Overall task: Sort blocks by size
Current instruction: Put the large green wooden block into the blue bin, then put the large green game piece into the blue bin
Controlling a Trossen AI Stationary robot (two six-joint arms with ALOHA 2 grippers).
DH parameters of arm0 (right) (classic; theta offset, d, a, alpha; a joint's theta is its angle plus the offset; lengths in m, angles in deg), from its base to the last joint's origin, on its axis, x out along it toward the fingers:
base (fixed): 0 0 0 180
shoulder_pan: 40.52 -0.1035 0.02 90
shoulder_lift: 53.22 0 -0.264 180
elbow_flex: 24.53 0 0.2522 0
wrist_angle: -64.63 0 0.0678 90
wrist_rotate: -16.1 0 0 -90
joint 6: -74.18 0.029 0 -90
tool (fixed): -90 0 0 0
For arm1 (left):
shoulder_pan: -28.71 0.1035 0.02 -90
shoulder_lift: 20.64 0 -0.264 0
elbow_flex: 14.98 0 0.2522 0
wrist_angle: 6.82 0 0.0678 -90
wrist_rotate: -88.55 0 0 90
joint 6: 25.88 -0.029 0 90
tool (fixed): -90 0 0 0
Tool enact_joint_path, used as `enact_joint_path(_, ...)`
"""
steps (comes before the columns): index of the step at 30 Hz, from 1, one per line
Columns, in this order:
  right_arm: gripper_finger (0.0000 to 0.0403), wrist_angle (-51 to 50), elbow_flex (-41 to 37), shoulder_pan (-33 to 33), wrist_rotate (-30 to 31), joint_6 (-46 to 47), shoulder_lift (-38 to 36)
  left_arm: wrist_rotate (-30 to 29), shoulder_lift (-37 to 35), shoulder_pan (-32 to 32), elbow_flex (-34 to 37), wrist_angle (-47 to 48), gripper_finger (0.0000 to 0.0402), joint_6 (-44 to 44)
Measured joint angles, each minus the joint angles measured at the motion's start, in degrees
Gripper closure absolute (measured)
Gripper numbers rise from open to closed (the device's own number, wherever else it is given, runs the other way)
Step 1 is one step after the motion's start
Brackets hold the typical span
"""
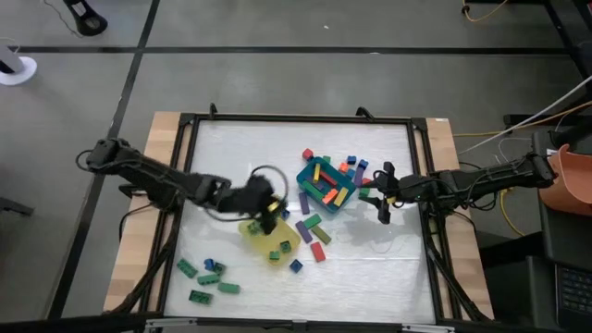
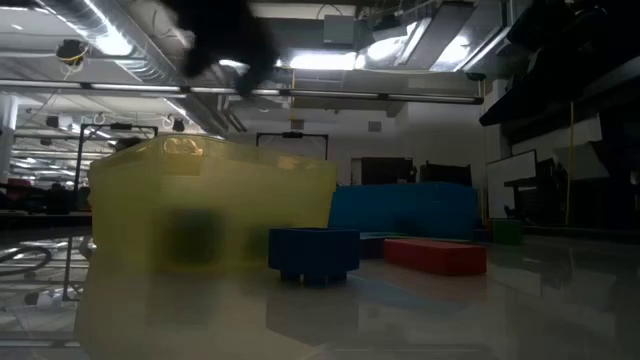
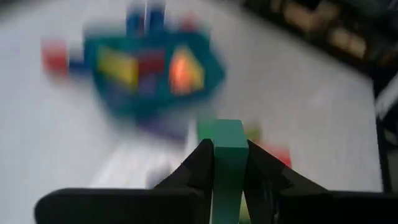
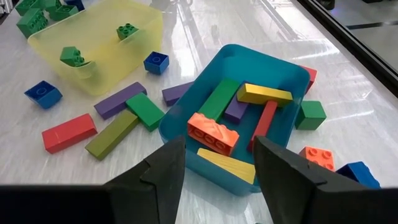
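Blocks: left claw (image 3: 229, 163) pinches a green block (image 3: 227, 168) above the yellow tray (image 1: 259, 242); right claw (image 4: 217, 165) hovers half-open, empty.

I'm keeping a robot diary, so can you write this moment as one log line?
left gripper: fingers shut on green block, over yellow tray | right gripper: fingers open, empty, beside teal tray | loose blocks remain on table

Left pincer (image 3: 229, 163) clamped; right pincer (image 4: 219, 163) parted.
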Motion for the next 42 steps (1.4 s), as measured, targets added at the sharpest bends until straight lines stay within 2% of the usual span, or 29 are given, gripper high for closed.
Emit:
enact_joint_path(6, 0.0214, 0.1, 0.0, 0.0, 0.0, 0.0, 0.0, 0.8, 10.1, 9.5, 0.0, -30.2, 0.0348, -20.5)
enact_joint_path(10, 0.0214, 0.0, 0.0, 0.0, 0.0, 0.0, 0.0, 5.0, 17.3, 14.5, 0.0, -43.4, 0.0347, -24.2)
enact_joint_path(13, 0.0214, 0.0, 0.0, 0.0, 0.0, 0.0, 0.0, 7.0, 22.0, 17.2, 0.0, -47.5, 0.0346, -23.0)
enact_joint_path(18, 0.0214, -0.1, 0.0, 0.0, 0.0, 0.0, 0.0, 7.3, 26.4, 20.1, 0.0, -47.5, 0.0335, -18.7)
enact_joint_path(24, 0.0214, -0.1, 0.0, 0.0, 0.0, 0.0, 0.0, 8.1, 25.0, 21.1, 0.0, -45.0, 0.0269, -17.2)
enact_joint_path(28, 0.0214, -0.2, 0.0, 0.0, 0.0, 0.0, 0.1, 14.9, 20.7, 20.3, 0.0, -43.6, 0.0235, -17.4)
enact_joint_path(31, 0.0214, -0.3, 0.0, 0.0, 0.0, 0.0, 0.1, 22.6, 15.8, 18.8, 0.0, -36.7, 0.0228, -16.4)
enact_joint_path(34, 0.0214, -0.9, 0.0, 0.0, 0.0, 0.0, 0.1, 30.5, 10.5, 15.7, 0.0, -25.5, 0.0227, -12.8)
enact_joint_path(36, 0.0214, -1.2, 0.0, 0.0, 0.0, 0.0, 0.1, 33.8, 7.7, 12.3, 0.0, -18.4, 0.0226, -8.8)
enact_joint_path(38, 0.0214, -1.3, 0.0, 0.0, 0.0, 0.0, 0.1, 34.2, 5.9, 8.1, 0.0, -12.8, 0.0226, -4.0)
enact_joint_path(42, 0.0214, -0.9, 0.0, 0.0, 0.0, 0.0, 0.1, 32.9, 5.2, -1.4, 0.0, -10.3, 0.0226, 5.2)
